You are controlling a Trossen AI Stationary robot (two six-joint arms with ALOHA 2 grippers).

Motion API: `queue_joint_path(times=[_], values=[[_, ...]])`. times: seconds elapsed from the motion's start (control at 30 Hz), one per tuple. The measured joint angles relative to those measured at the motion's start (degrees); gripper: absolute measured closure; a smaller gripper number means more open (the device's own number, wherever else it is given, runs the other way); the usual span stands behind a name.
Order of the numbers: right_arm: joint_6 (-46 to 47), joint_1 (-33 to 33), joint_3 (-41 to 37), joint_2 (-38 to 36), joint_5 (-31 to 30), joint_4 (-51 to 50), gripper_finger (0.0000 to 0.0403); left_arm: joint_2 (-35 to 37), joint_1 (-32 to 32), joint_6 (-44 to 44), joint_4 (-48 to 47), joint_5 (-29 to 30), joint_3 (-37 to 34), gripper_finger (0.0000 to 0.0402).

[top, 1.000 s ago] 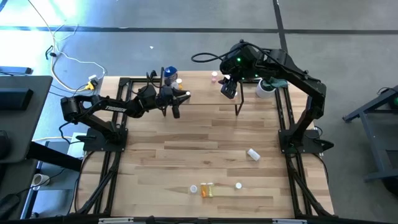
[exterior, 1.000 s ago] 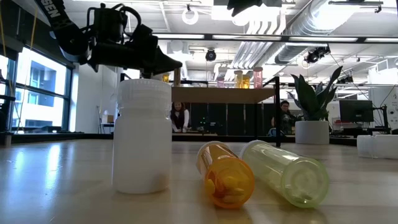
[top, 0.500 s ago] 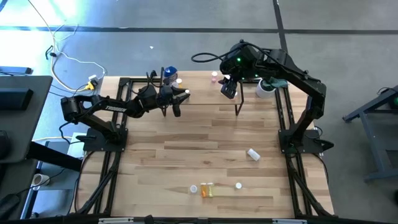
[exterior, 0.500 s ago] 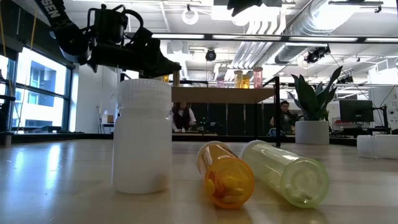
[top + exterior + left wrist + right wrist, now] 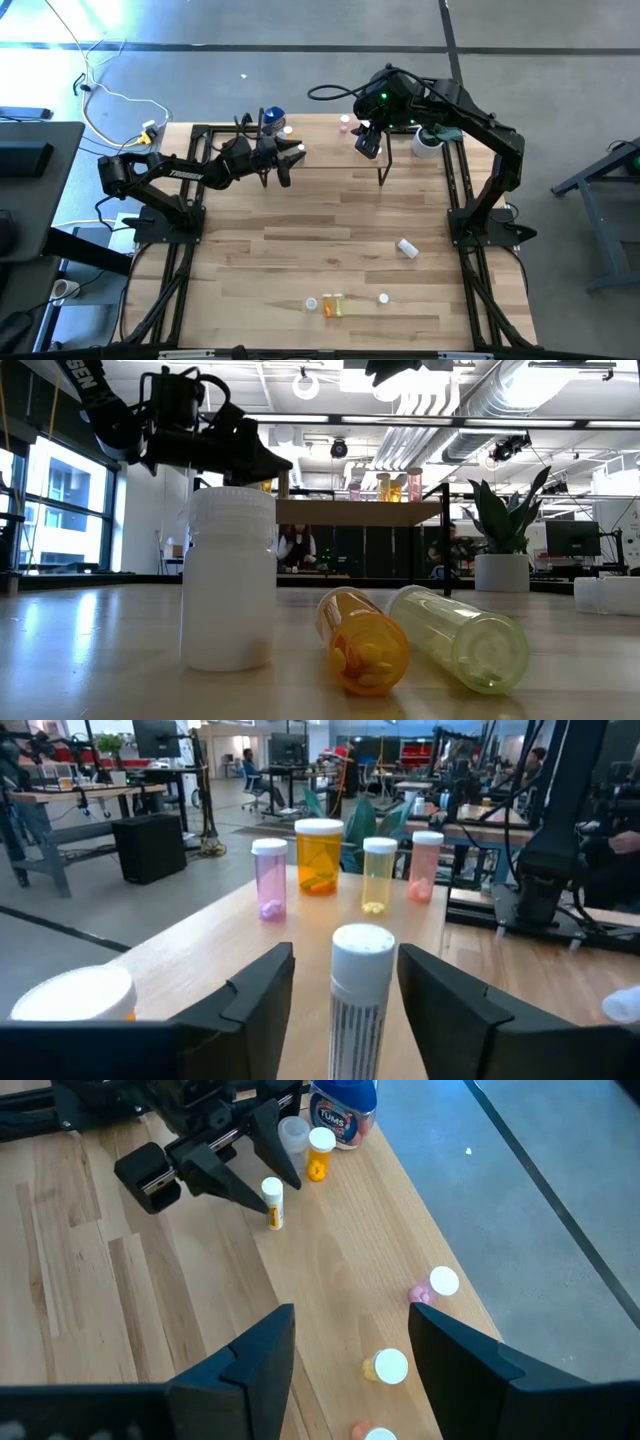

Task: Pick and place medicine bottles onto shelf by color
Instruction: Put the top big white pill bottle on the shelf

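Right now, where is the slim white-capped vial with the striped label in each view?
High: vial near far edge, left of centre.
Low: not discernible.
Left wrist: centre foreground.
Right wrist: upper middle.
Landmark: left gripper, fingers either side of it.

The pale wooden desk (image 5: 300, 240) stands on a grey floor (image 5: 560, 60), where a white cable (image 5: 110, 95) trails off past its far left corner and a dark workstation (image 5: 30, 160) sits at the left edge. A potted green plant (image 5: 500, 525) in a white pot stands at the desk's far right corner. In the room beyond, under exposed ceiling ducts (image 5: 480, 405), two people (image 5: 292, 546) sit at workbenches, and a monitor (image 5: 572, 538) stands at the right.
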State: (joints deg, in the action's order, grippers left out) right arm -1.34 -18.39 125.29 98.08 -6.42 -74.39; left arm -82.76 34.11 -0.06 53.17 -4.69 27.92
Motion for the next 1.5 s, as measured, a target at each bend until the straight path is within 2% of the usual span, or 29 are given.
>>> queue_joint_path(times=[0.23,0.57,0.83,1.0,1.1,1.2,1.37,1.5], values=[[0.01,0.00,0.00,0.00,-0.02,0.00,0.0215,0.04,0.00,-3.04,4.13,0.00,0.00,0.0206],[0.02,0.00,0.00,0.00,0.00,0.02,0.0215,0.65,-0.04,-8.27,4.24,-0.22,0.00,0.0205],[1.75,0.07,0.00,0.00,0.00,0.02,0.0215,6.83,-0.04,-6.89,4.54,-0.34,0.02,0.0206],[4.34,0.15,0.00,0.00,1.73,-1.18,0.0215,12.31,-0.70,-10.35,3.61,-3.79,0.05,0.0204],[5.69,0.56,-0.06,0.00,2.62,-2.34,0.0215,16.88,-2.07,-11.27,-1.74,-7.04,0.70,0.0206],[6.59,1.72,-0.93,0.00,3.19,-3.10,0.0215,21.78,-4.20,-10.84,-13.00,-8.22,3.21,0.0206],[10.07,4.44,-4.31,-0.04,3.37,-3.72,0.0215,27.83,-8.03,-4.53,-33.59,-7.02,10.15,0.0206],[13.36,7.18,-9.23,-0.01,3.24,-3.31,0.0215,30.49,-10.51,-2.11,-45.16,-4.50,15.09,0.0207]])
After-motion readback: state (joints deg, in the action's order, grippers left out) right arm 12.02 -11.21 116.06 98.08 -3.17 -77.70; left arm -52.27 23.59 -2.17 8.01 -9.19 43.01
